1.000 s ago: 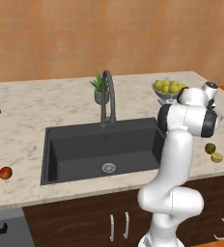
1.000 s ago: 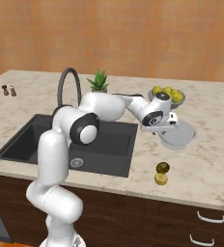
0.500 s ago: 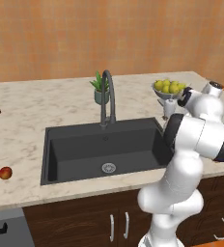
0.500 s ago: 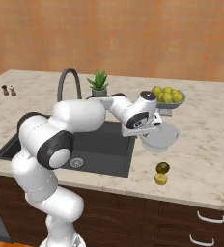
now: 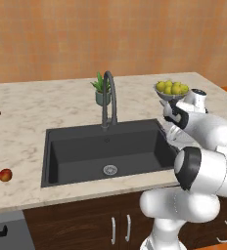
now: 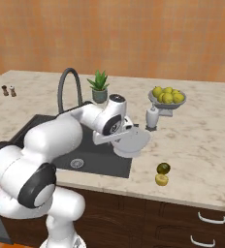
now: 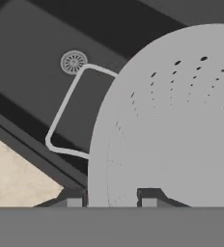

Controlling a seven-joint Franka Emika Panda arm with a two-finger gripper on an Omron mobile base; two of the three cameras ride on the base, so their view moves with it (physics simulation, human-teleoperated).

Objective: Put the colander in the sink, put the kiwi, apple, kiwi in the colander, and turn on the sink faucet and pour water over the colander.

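My gripper (image 6: 118, 139) is shut on the rim of the white perforated colander (image 6: 132, 141), which hangs in the air over the right edge of the dark sink (image 6: 101, 159). In the hand view the colander (image 7: 181, 120) bulks large above my gripper (image 7: 111, 198), one wire handle reaching out over the sink (image 7: 32, 38). Two kiwis lie on the counter right of the sink, the dark olive one (image 6: 163, 168) just behind the yellowish one (image 6: 161, 179). The apple (image 5: 5, 175) rests on the counter left of the sink (image 5: 86, 151). The gooseneck faucet (image 5: 111, 97) stands behind the basin, with no water showing.
A bowl of yellow-green fruit (image 6: 168, 97) stands at the back right, with a small white shaker (image 6: 152, 118) in front of it. A potted plant (image 6: 99, 87) is beside the faucet (image 6: 68, 89). Two small shakers (image 6: 8, 90) stand far left.
The arm has swung the colander leftward from above the counter to above the sink's right edge. The grip has held; the fruit has not moved.
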